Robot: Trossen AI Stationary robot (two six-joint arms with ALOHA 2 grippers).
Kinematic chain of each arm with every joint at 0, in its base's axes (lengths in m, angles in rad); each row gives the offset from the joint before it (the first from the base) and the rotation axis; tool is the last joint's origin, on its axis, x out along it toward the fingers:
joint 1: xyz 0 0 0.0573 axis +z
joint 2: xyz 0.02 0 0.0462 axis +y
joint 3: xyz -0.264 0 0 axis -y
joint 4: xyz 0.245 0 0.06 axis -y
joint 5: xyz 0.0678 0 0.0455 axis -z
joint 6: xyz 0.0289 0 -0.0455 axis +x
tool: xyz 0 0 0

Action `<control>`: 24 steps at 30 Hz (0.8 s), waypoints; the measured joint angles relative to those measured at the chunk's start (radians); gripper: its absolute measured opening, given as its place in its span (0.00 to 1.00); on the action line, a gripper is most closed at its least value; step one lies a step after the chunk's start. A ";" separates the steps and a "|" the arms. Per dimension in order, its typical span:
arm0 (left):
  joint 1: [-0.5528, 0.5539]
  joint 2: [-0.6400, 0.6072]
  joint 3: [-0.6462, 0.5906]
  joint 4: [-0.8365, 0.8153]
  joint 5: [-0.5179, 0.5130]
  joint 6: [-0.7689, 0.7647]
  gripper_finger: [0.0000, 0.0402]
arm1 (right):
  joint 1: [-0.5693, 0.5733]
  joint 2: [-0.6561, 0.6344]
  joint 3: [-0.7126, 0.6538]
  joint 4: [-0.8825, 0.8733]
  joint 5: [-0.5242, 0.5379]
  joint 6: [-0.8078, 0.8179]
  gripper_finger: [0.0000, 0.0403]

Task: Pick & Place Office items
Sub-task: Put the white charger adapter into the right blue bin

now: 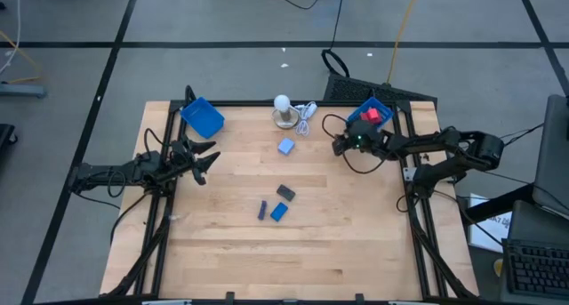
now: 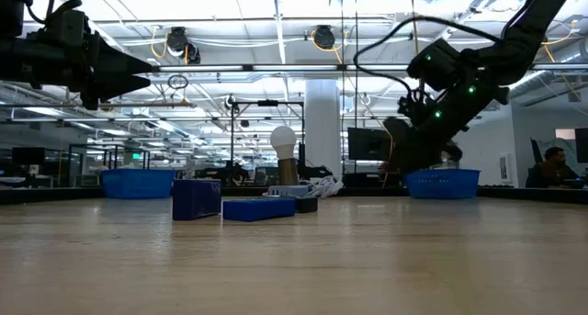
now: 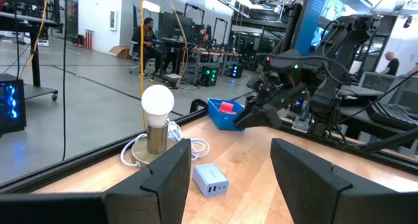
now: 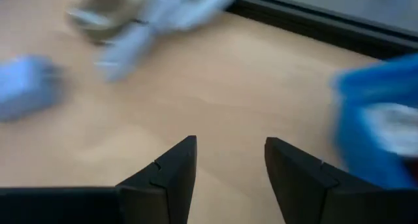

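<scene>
A light blue item (image 1: pixel 285 146) lies on the wooden table ahead of the bulb. Near the middle lie a dark grey item (image 1: pixel 285 192), a blue one (image 1: pixel 279 211) and a darker blue one (image 1: pixel 263 210). A red item (image 1: pixel 372 116) lies in the right blue tray (image 1: pixel 356 112). My right gripper (image 1: pixel 338 146) hovers just left of that tray, tilted down, open with nothing between its fingers (image 4: pixel 228 145). My left gripper (image 1: pixel 206 160) waits at the table's left edge, level and open (image 3: pixel 230 149).
A white bulb on a round base (image 1: pixel 283 111) with a white cord stands at the table's far middle. A second blue tray (image 1: pixel 203 116) sits at the far left corner. People sit at desks in the room beyond the table.
</scene>
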 joint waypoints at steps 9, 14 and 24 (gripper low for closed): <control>0.000 0.000 0.000 0.000 0.000 0.000 0.53 | 0.103 0.000 0.000 0.317 -0.208 -0.045 0.42; 0.000 0.000 0.000 0.000 0.000 0.000 0.53 | 0.217 0.023 0.001 0.458 -0.229 -0.056 0.43; 0.000 0.000 0.000 0.000 0.000 0.000 0.53 | 0.386 0.205 0.155 0.462 -0.224 -0.251 0.67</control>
